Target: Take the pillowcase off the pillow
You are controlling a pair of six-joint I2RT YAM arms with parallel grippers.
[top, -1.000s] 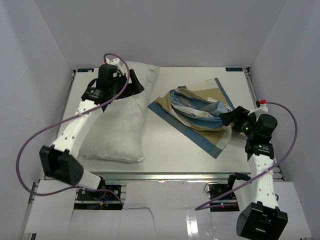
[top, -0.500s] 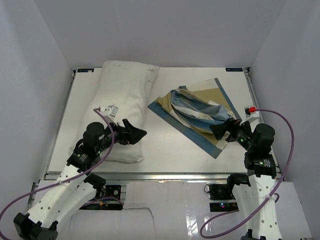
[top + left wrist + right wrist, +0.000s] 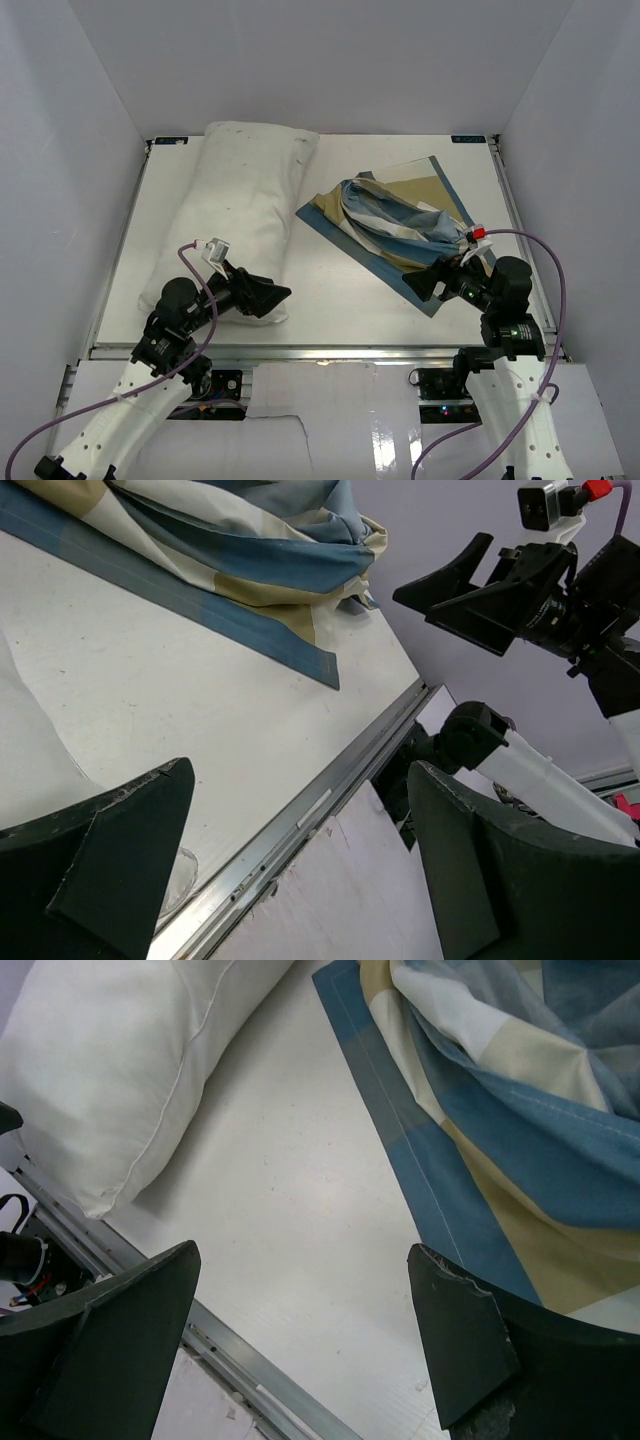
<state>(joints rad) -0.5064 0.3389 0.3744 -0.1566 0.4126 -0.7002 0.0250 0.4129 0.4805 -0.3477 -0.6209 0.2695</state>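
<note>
Top external view shows you the pillow bare on the bench, with the pillowcase fully off it, lying crumpled to the pillow's right and apart from it. Your left fingers hover by the pillow's near right corner, spread wide and holding nothing. Your right fingers hang well to the right of the pillow, well above the bench, also spread wide and empty.

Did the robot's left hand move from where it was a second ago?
Yes. The left gripper came back from the far end of the pillow to its near corner, by the table's front rail.
</note>
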